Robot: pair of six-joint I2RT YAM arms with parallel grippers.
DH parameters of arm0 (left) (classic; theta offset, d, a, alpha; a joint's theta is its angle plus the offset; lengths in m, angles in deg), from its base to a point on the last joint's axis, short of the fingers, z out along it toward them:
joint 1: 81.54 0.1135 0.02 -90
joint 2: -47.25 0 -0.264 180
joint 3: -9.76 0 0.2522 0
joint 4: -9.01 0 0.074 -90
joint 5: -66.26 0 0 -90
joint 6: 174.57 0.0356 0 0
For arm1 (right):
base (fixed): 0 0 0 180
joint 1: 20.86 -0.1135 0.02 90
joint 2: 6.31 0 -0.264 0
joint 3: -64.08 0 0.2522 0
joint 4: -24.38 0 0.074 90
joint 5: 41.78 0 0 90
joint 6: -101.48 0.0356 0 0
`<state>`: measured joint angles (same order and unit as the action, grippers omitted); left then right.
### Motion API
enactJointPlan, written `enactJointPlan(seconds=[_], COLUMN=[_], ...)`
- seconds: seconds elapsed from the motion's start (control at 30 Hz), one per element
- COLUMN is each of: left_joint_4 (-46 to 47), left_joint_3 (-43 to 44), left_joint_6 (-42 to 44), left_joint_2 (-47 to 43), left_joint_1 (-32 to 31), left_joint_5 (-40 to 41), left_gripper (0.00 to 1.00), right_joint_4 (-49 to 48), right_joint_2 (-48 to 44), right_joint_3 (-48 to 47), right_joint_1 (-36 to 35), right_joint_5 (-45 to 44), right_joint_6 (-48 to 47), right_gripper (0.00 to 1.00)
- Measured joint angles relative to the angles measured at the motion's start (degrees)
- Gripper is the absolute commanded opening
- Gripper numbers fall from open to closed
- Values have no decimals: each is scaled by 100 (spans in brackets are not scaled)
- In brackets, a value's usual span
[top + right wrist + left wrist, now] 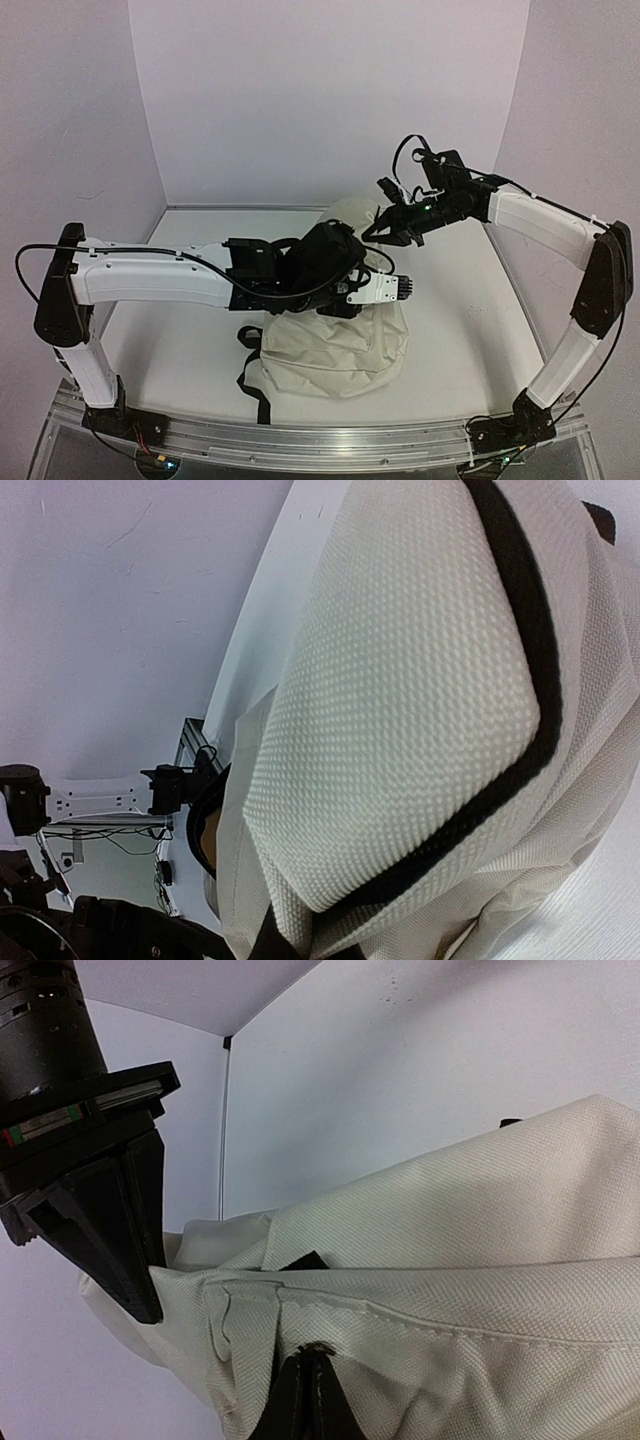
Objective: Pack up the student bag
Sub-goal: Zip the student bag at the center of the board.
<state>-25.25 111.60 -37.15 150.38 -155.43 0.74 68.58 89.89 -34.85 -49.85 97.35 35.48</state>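
The bag [330, 350] lies in the middle of the table [180, 340], slumped on its side with its top raised toward the back wall. The right claw [383, 230] is pressed together on a fold of cream cloth at that raised top. The left claw [400, 288] is shut close by on the near side, its tips pinching the cloth beside a seam; whether a zipper tab sits between them cannot be told. The main risk is slip: both holds are thin nips on soft, loose fabric, so a pull from either arm would likely draw the cloth out and let the top flop down. Pulls in opposite directions could instead strain the seam or drag the whole bag across the table, since nothing pins it. The two claws sit near each other, so a small sideways move could knock one into the other. Black straps [250, 375] trail from the near side of the bag and could catch. The left arm lies across the bag, hiding much of it from above.
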Motion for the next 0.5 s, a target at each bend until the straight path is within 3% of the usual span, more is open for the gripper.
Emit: enactJointPlan(seconds=[0.2,0.5], left_joint_4=[538,1215], left_joint_3=[-309,-1218], left_joint_6=[-526,-1905], left_joint_2=[-184,-1270], left_joint_1=[-1,259], left_joint_5=[127,389], left_gripper=[0,0], right_joint_4=[1,41], right_joint_2=[-1,-34], right_joint_3=[0,0], right_joint_1=[0,8], right_joint_5=[-41,-41], right_joint_6=[-91,-357], right_gripper=[0,0])
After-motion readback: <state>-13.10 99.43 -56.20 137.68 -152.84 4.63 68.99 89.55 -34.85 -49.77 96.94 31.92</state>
